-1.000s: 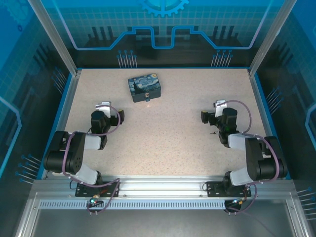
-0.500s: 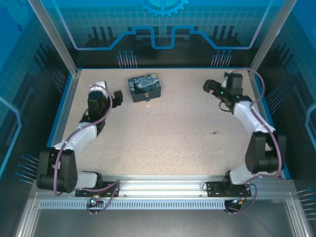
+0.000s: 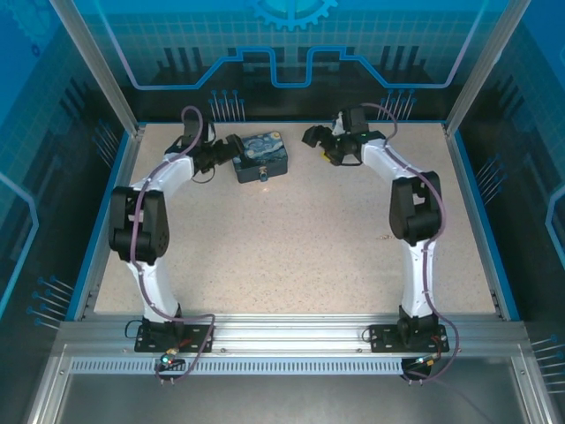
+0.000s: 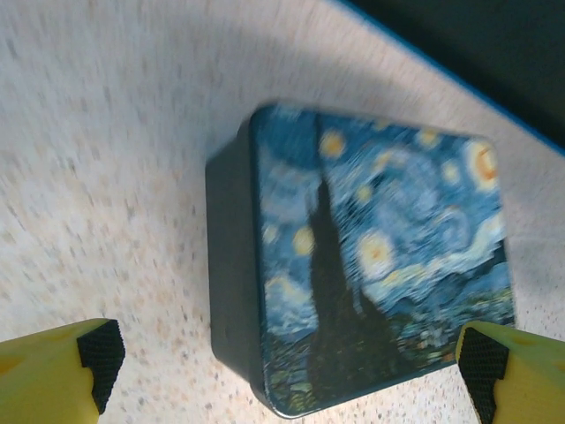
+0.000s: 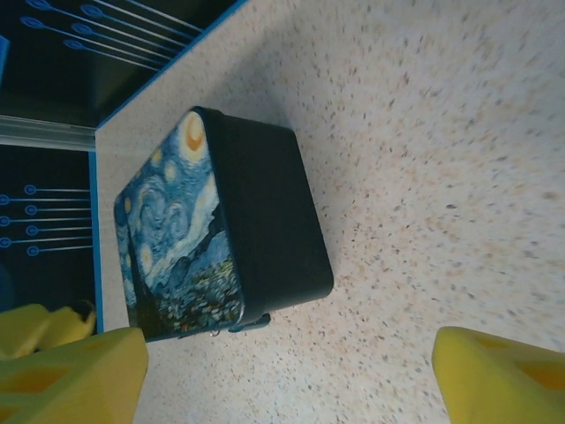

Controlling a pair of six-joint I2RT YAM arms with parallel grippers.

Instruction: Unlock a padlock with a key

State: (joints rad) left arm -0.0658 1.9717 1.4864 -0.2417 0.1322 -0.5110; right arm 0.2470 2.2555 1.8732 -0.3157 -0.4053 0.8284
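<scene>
- Find the key (image 3: 385, 237) nearest, lying loose toward the right edge of the table (image 3: 291, 265), about midway back, well apart from everything else and touched by nothing.
- Farther back, left of centre and close to the far edge, see the box (image 3: 259, 155), with the padlock (image 5: 250, 322) hanging at its near side, blue body and thin silver shackle just visible; keyhole too small to make out.
- Just left of the box, note the left gripper (image 3: 226, 150), jaws spread wide, aimed at the box, pinching nothing.
- Right of the box and a little apart from it, note the right gripper (image 3: 316, 140), jaws likewise spread and empty, looking along the padlock side.
- Probably an approach to steady the box; nothing done yet toward unlocking.
- To do it well, close the left jaws squarely across the box, low, leaving the padlock side uncovered and keeping the box from sliding.
- Then send the right gripper back for the key; pinch it by the head, leaving the whole blade free for the keyhole.
</scene>
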